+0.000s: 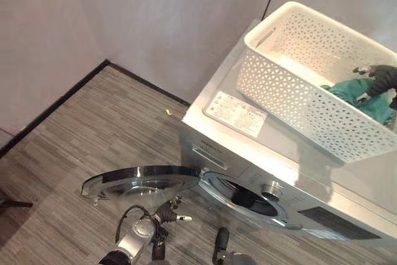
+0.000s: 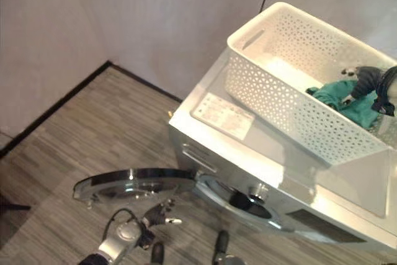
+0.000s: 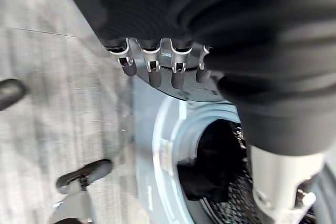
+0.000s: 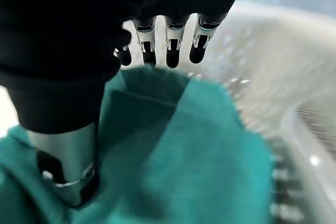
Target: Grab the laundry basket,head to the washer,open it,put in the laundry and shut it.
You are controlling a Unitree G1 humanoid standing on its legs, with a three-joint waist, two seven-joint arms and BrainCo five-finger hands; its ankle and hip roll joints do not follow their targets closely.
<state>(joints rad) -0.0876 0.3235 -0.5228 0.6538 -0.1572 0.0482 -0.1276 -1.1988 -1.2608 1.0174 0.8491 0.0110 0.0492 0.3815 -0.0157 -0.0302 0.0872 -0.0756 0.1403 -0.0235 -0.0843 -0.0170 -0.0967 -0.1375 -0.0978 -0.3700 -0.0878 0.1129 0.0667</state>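
Left eye view showed the white perforated plastic laundry basket [image 1: 291, 85] sitting on the silver front-loading washer [image 1: 248, 153], its long axis running diagonally from the wall corner toward the right. Crumpled teal cloth [image 1: 356, 97] lay inside at its right end, the right robot hand [image 4: 157, 40] over it with fingers extended, nothing gripped. Round glass door [image 1: 139, 181] hung open; the left robot hand [image 3: 157, 61] hovered relaxed beside it.

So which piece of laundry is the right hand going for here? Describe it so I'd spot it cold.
Start at the silver washer, its round door swung open. On its top sits a white perforated basket. In the basket's far right end lies a crumpled teal cloth, the only coloured thing there, right under the right hand.
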